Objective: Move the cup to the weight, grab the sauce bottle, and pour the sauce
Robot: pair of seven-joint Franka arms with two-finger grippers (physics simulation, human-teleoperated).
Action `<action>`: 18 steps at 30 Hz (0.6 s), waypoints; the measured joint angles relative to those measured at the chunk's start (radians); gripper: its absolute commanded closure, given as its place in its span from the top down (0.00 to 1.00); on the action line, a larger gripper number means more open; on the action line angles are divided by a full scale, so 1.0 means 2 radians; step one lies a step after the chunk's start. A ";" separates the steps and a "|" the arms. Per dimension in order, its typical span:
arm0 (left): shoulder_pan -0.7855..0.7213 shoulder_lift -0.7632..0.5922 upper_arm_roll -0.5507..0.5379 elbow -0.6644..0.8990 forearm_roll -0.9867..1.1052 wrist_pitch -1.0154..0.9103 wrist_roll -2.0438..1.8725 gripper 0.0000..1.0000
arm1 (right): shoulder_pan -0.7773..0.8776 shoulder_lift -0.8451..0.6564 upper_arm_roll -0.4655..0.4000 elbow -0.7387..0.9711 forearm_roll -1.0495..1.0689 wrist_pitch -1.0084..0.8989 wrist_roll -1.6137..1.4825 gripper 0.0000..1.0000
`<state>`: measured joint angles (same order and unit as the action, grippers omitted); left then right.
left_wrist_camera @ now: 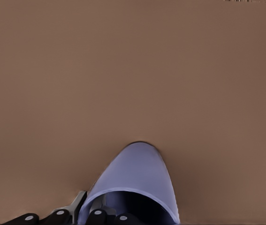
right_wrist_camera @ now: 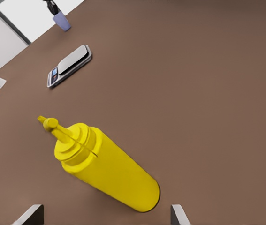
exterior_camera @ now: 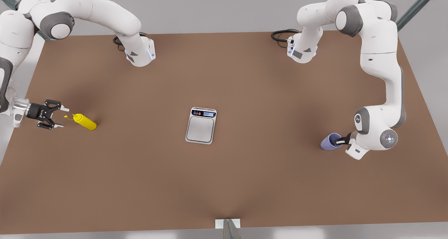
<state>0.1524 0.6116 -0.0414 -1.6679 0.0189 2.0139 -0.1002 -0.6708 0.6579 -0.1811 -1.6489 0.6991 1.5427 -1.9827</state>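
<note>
Seeing my left gripper (exterior_camera: 341, 140) clamped on the cup's (exterior_camera: 330, 142) rim, one finger inside. My right gripper (exterior_camera: 60, 117) is spread wide, the bottle (exterior_camera: 85, 121) just ahead of its fingertips. The scale (exterior_camera: 200, 125) sits well off from both, midway between them.

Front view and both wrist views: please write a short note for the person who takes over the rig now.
Left gripper: shut on the cup rim at the front view's right, one finger inside.
Right gripper: jaws open, near the sauce bottle at the front view's left, not holding it.
Weight: mid-table, nothing on it.
Done: cup gripped.
Left: carry cup to weight, grasp bottle, pour.
</note>
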 measured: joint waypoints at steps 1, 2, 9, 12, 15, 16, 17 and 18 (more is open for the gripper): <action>-0.001 0.000 0.000 0.000 -0.006 -0.001 0.000 0.21 | -0.002 0.003 0.000 -0.006 0.009 0.001 -0.020 1.00; -0.001 -0.001 0.000 0.000 -0.011 -0.002 0.000 0.21 | -0.003 0.005 0.000 -0.009 0.018 0.001 -0.040 1.00; -0.097 -0.052 -0.007 0.030 -0.022 -0.033 -0.010 0.21 | -0.003 0.021 0.002 -0.029 0.060 0.001 -0.148 1.00; -0.220 -0.043 -0.027 0.077 -0.024 -0.060 -0.044 0.21 | -0.003 0.024 0.003 -0.044 0.066 0.001 -0.183 1.00; -0.311 0.022 -0.078 0.189 -0.032 -0.077 -0.107 0.21 | -0.002 0.026 0.004 -0.052 0.072 0.001 -0.214 1.00; -0.338 0.045 -0.084 0.224 -0.034 -0.076 -0.132 0.21 | -0.001 0.027 0.005 -0.053 0.074 0.002 -0.223 1.00; -0.360 0.068 -0.088 0.252 -0.035 -0.072 -0.157 0.21 | -0.001 0.028 0.005 -0.053 0.076 0.002 -0.232 1.00; -0.379 0.088 -0.091 0.280 -0.036 -0.069 -0.183 0.21 | 0.000 0.029 0.005 -0.054 0.079 0.002 -0.240 1.00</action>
<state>-0.6064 0.7881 -0.2226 -1.1085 -0.0529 1.8765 -0.4655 -0.6700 0.7166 -0.1701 -1.7560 0.8566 1.5462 -2.4621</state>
